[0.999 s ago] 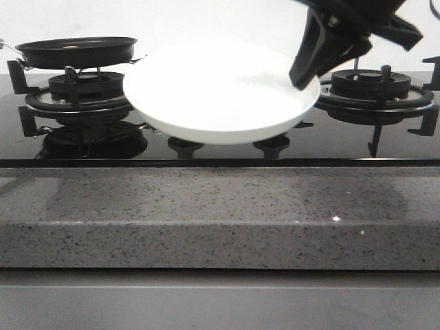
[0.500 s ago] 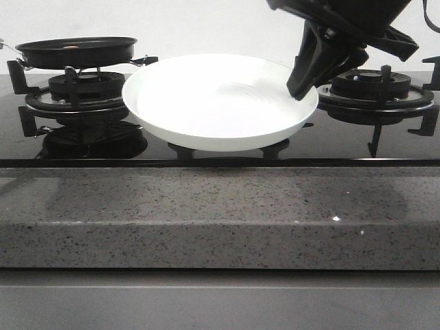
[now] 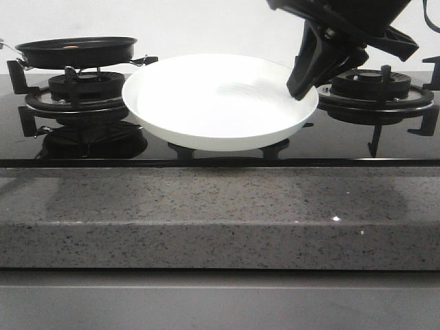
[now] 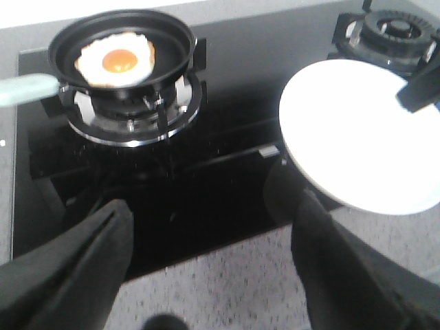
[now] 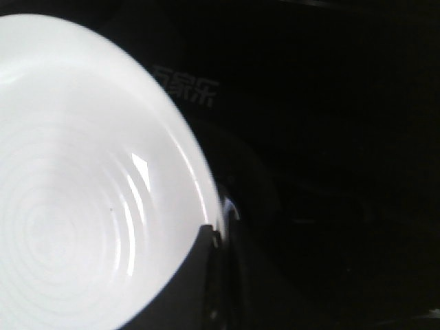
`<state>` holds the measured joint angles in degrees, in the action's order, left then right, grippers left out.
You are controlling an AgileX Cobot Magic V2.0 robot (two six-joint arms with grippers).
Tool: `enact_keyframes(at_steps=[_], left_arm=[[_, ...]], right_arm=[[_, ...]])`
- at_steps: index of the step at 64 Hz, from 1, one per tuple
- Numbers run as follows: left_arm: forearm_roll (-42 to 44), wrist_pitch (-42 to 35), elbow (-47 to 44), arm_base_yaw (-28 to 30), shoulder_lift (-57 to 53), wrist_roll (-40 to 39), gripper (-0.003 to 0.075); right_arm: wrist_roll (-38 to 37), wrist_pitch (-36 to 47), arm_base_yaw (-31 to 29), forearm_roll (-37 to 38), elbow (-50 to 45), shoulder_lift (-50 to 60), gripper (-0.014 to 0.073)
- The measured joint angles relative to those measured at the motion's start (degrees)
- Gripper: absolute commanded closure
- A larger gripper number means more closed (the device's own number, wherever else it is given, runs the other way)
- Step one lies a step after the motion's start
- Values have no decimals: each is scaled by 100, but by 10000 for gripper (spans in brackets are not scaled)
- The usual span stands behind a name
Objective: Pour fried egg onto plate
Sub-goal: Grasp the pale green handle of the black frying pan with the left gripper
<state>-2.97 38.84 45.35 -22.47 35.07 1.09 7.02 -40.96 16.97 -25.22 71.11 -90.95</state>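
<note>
1. We start at the right gripper [image 3: 302, 81], upper right of the front view: its dark fingers pinch the right-hand rim of the plate [image 3: 206, 103], one finger inside the rim and one outside, so we read it as clamped on the plate.
2. The right wrist view backs that up. A dark finger [image 5: 196, 275] lies against the white rim at the lower middle of the frame, with the ringed inside of the plate filling the left half.
3. Over to the left gripper [image 4: 210, 265]: its two fingers stand wide apart at the bottom corners of the left wrist view, holding nothing, above the dark glass of the hob.
4. The plate sits in the middle of the front view, low over the hob between the two burners. Whether it rests on the glass or hangs just above it, we cannot tell.
5. The fried egg [image 4: 115, 61] is in the black frying pan [image 3: 75, 51], upper left in both views, on the left burner [image 3: 77, 96], well apart from the plate. The plate's inside is bare.
6. Our call on progress: the plate is in position, or nearly so, and that is all. The pan's pale handle [image 4: 26, 90] is ungripped; picking up the pan, carrying it over and tipping the egg out all remain.
</note>
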Motion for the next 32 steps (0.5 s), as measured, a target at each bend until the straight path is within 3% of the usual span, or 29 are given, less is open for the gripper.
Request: enact_keyframes(at_steps=[8,18,32], left_arm=[[-132,-117,0,0,13,0,204],[-144,-3,118,0,290,0,97],[-144,658,704,23,1202,-10,90]], right_arm=[[0,0,0,0,0,0,654],[0,0,0,0,0,0,654],[0,0,0,0,0,0,654]])
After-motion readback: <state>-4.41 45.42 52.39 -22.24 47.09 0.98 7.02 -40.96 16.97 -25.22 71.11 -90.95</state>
